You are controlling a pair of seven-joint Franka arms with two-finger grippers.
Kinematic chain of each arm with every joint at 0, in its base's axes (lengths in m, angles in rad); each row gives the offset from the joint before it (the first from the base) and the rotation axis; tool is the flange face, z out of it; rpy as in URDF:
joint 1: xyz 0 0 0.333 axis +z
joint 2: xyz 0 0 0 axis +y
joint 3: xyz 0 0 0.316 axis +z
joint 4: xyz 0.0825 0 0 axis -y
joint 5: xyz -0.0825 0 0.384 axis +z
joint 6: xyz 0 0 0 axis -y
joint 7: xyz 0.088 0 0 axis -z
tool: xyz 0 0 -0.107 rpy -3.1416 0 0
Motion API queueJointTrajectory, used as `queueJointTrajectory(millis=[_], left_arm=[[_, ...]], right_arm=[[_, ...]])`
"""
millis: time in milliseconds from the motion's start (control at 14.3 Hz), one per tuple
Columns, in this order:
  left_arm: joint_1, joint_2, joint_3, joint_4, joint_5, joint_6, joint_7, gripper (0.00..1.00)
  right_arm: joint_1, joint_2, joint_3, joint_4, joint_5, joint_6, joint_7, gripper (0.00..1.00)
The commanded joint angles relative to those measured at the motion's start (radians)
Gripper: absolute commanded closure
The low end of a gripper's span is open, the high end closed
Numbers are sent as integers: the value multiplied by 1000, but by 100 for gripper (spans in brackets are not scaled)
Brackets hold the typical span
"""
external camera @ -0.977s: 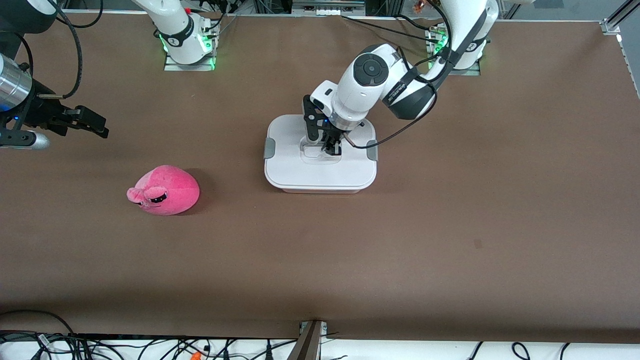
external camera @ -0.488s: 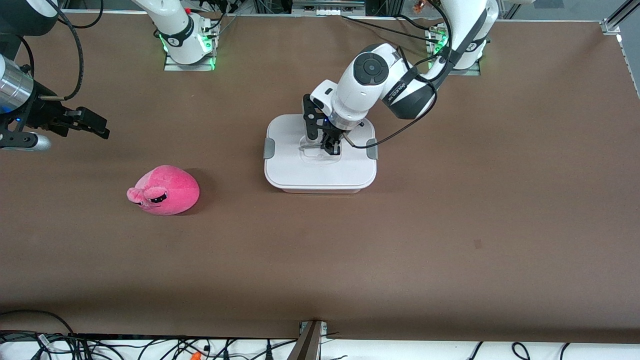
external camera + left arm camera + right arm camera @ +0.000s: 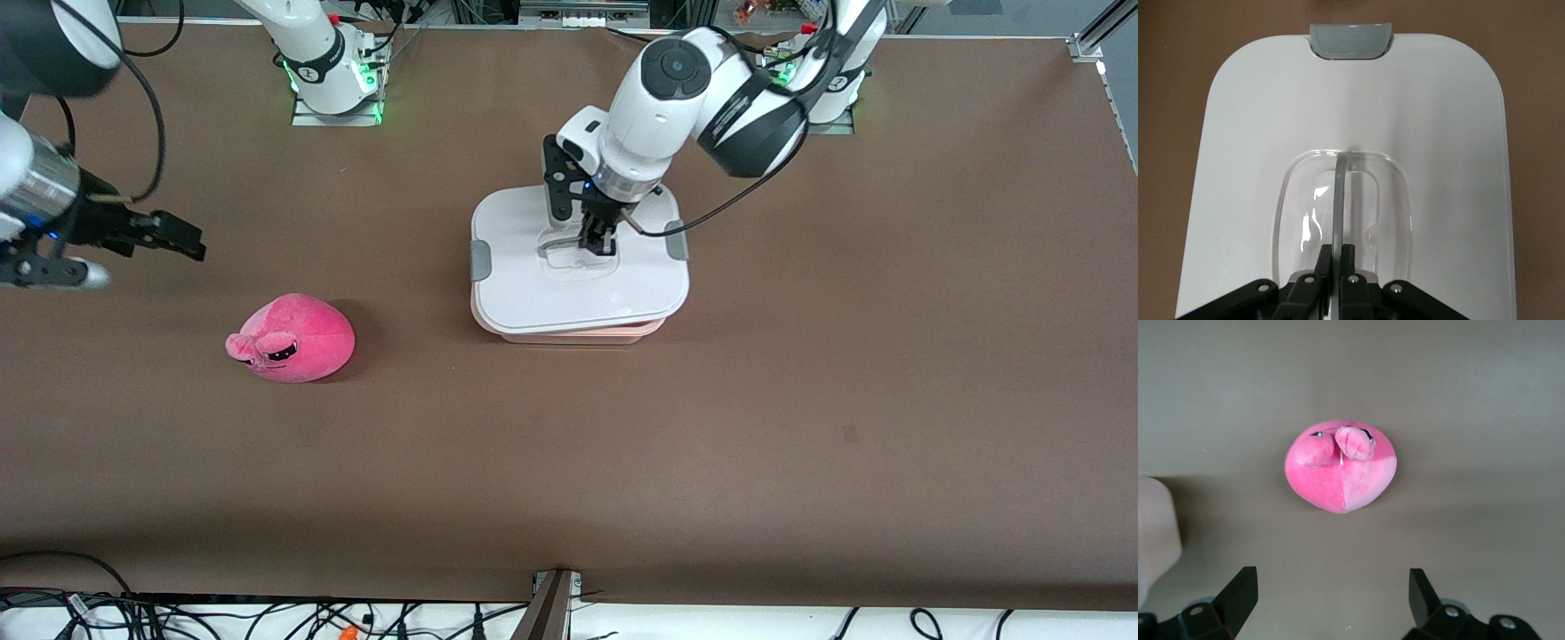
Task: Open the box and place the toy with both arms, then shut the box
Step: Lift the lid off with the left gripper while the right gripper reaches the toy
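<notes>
The box (image 3: 569,331) is a pale pink tub with rounded corners, sitting mid-table. Its white lid (image 3: 533,284), with grey side clips (image 3: 480,260) and a clear recessed handle (image 3: 1337,200), sits skewed above the tub, whose pink rim shows beneath it. The left gripper (image 3: 597,242) is pinched tight on that handle over the box. The toy (image 3: 293,339), a hot-pink plush blob with sleepy dark eyes, lies on the table toward the right arm's end from the box, slightly nearer the front camera. The right gripper (image 3: 182,240), fingers spread wide, hangs over the table near the toy. No readable writing shows.
</notes>
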Motion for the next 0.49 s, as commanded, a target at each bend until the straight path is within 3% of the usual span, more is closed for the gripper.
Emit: queueJointTrajectory(millis=[0, 279, 419], left_arm=[[61, -38, -5, 74, 4, -200, 4, 100], [138, -35, 0, 244, 17, -531, 65, 100], [246, -33, 0, 264, 16, -582, 233, 100]], right_arm=[[2, 63, 6, 22, -26, 3, 2, 0], [12, 112, 8, -16, -21, 64, 5, 0], [19, 157, 9, -66, -18, 145, 5, 0]])
